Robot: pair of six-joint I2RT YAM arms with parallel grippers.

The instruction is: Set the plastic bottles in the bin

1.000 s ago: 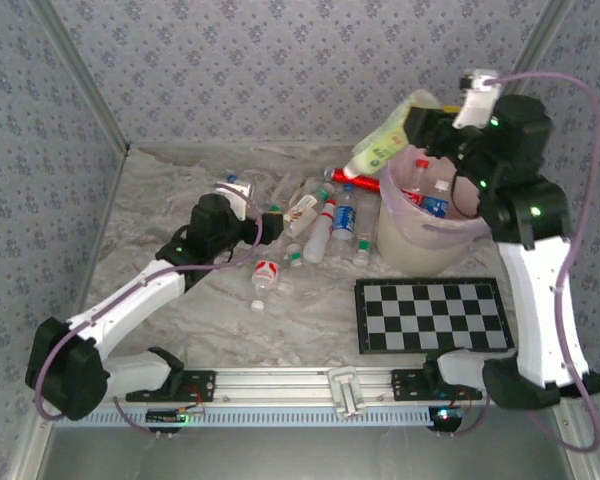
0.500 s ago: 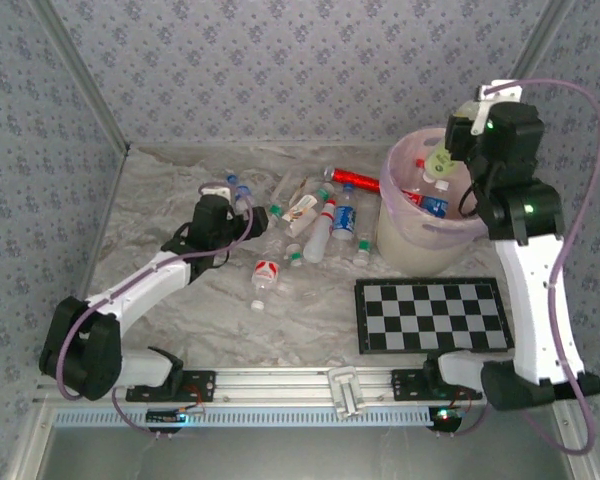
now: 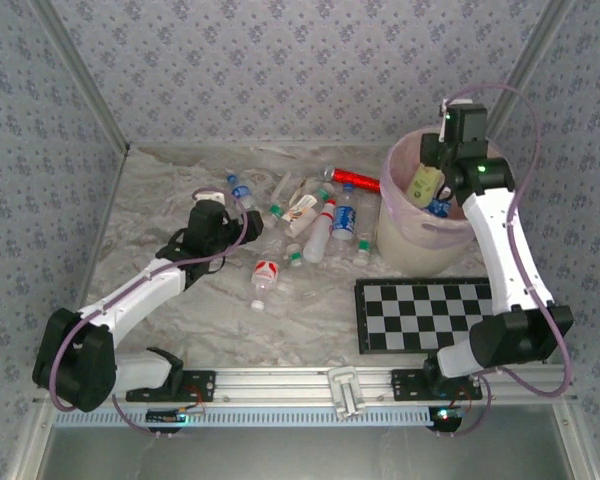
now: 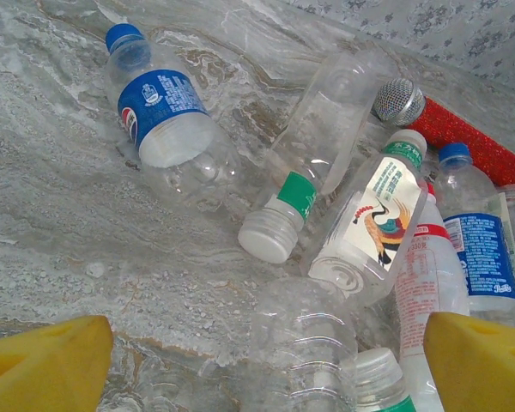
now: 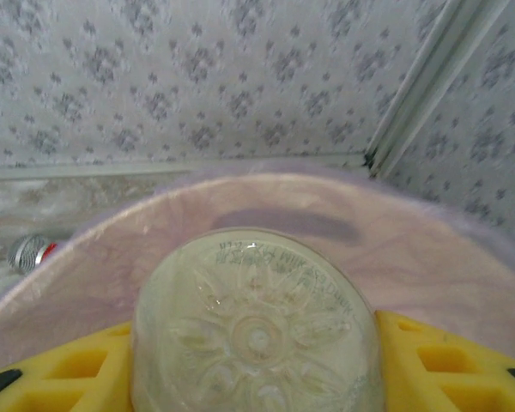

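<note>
Clearly, few bottles (image 3: 437, 207) are binned; right gripper (image 3: 427, 178) holds a bottle (image 5: 256, 326) over the bin (image 3: 408, 250), left gripper (image 4: 266, 365) gapes above many.

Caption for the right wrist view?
Right end effector holds a clear bottle, base toward the camera, over the pink-rimmed bin.

Bright, diffuse light, faint shadows. Overhead view soft, washed out; plastic bottles (image 4: 326, 120) glint; the wall (image 5: 197, 77) blurs toward three o'clock.
</note>
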